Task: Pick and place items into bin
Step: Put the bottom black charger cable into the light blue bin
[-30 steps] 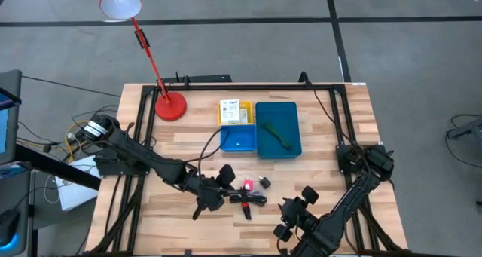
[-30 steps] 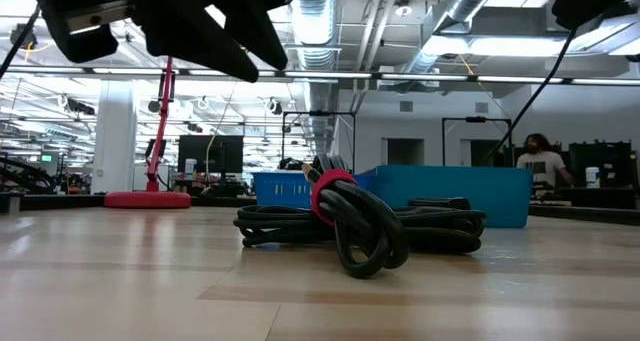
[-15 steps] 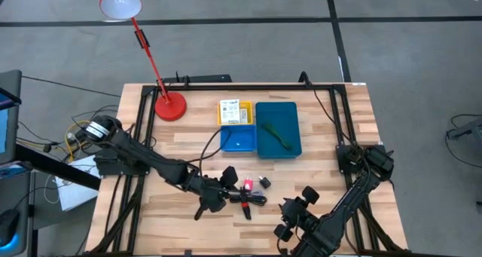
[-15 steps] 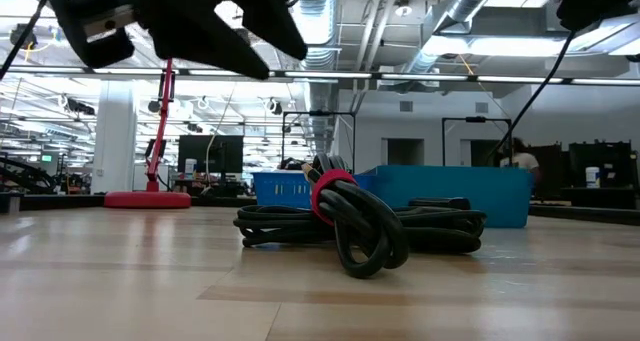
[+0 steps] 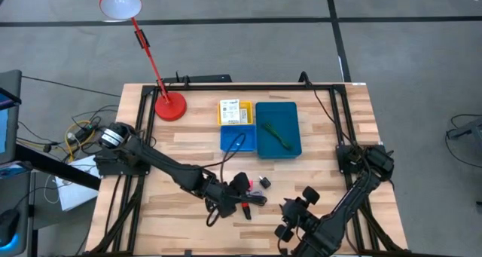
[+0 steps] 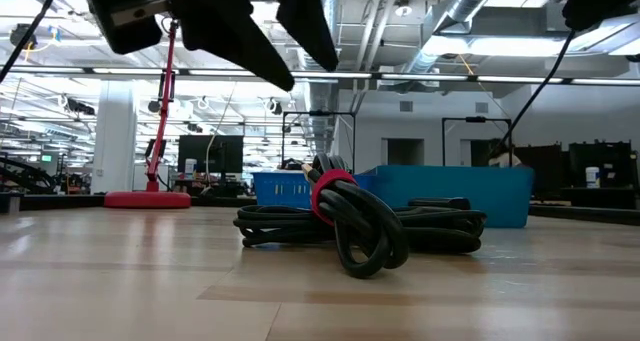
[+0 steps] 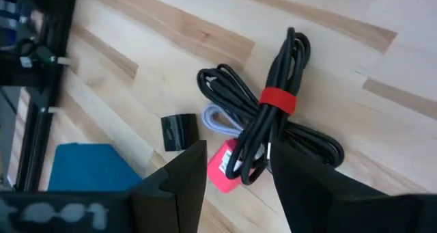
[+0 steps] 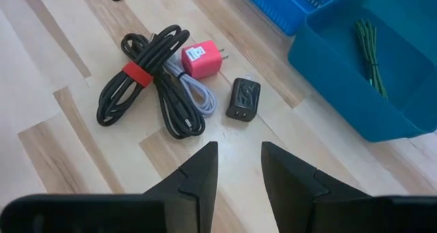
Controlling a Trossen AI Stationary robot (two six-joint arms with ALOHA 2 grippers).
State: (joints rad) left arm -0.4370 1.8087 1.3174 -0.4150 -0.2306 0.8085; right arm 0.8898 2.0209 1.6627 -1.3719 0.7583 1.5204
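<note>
We judge the approach step: our left gripper, jaws parted and empty, hangs over the black cable bundle, which it must next lower onto and clamp.

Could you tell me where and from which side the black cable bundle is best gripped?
Probably at the red strap around the middle of the black cable bundle, coming straight down from above. There the loops are cinched narrowest, so the left gripper, hovering over it with jaws open, could span them.
</note>
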